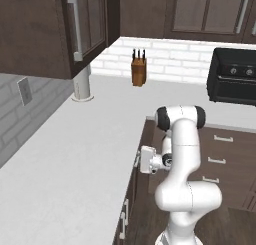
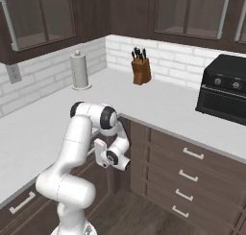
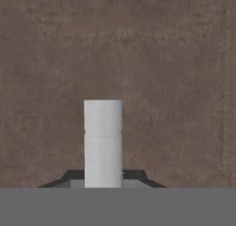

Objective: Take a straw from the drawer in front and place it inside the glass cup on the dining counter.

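Drawer (image 3: 175, 59) front and centre in the hand view: a flat dark brown wooden face, right up close. Its pale handle (image 3: 103, 137) is a bar running from the bottom edge to mid-picture. The gripper (image 3: 103, 176) is on it, one dark fingertip (image 3: 73, 176) hard against each side of the bar, so the fingers are clamped on the handle. From the base views the drawer front looks flush under the edge of the worktop (image 1: 65, 159), so what it holds is hidden. Where the straw lies I cannot tell.

Now the arm. In the left base view it rises from the lower right and bulges at the elbow. It climbs to a dark-capped shoulder joint (image 1: 180, 118) at worktop height, then folds back down. The white hand (image 1: 147, 159) is level and points left into the cabinet face just below the worktop edge. The right base view shows the same fold: the hand (image 2: 102, 155) is tucked low under the upper joint, against the dark cabinet front.

Further out on the white worktop, a wooden knife block (image 2: 141, 71) with dark handles sticking out stands by the brick wall. A paper towel roll (image 2: 80, 71) stands upright to its left. A black oven (image 2: 223, 92) sits to the right, above a stack of drawers (image 2: 192, 176) with silver handles.
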Controlling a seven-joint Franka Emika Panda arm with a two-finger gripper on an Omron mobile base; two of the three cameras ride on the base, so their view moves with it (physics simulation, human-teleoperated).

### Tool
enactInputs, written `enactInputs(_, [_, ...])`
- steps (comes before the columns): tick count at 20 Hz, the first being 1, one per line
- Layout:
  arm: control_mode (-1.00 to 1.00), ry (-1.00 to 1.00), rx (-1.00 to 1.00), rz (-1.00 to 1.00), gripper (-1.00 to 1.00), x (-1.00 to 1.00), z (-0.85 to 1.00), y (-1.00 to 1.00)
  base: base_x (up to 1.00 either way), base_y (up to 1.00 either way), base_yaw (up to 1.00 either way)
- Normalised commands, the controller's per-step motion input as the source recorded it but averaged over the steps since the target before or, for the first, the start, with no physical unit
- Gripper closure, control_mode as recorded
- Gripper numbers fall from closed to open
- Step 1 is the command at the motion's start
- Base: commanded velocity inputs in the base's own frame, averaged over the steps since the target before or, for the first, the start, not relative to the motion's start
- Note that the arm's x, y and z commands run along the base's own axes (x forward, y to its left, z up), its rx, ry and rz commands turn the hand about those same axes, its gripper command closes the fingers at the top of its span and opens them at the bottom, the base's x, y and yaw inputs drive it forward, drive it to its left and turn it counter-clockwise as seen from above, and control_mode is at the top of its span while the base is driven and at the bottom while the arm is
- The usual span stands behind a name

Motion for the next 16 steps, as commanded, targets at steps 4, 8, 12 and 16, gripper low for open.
enactInputs(4, [-1.0, -0.04, 0.0, 0.0, 1.0, -0.24, 0.0, -0.81, 0.0, 0.0, 0.0])
enactInputs(8, [-1.0, -0.01, 0.0, 0.0, 1.0, -0.2, 0.0, -0.98, 0.0, 0.0, 0.0])
enactInputs(12, [-1.0, 0.0, 0.0, 0.0, 1.0, -0.13, 0.0, -1.0, 0.0, 0.0, 0.0])
enactInputs(16, [-1.0, 0.0, 0.0, 0.0, 1.0, -0.1, 0.0, -1.0, 0.0, 0.0, 0.0])
